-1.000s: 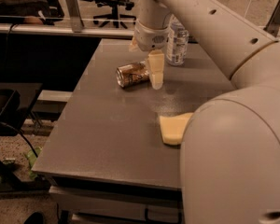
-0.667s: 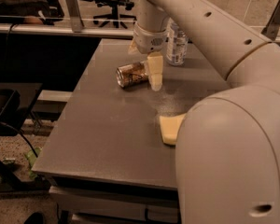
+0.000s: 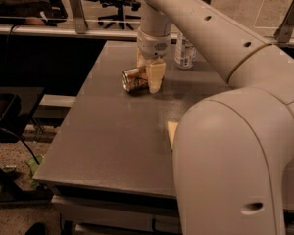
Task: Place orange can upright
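The small orange-brown aluminium can (image 3: 134,79) lies sideways on the grey tabletop (image 3: 112,136). The cream gripper (image 3: 148,79) straddles its right end, jaws parted wide either side.

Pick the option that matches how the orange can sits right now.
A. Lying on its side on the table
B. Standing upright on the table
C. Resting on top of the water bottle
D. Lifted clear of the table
A: the orange can lies on its side on the table, with the gripper lowered right against it.
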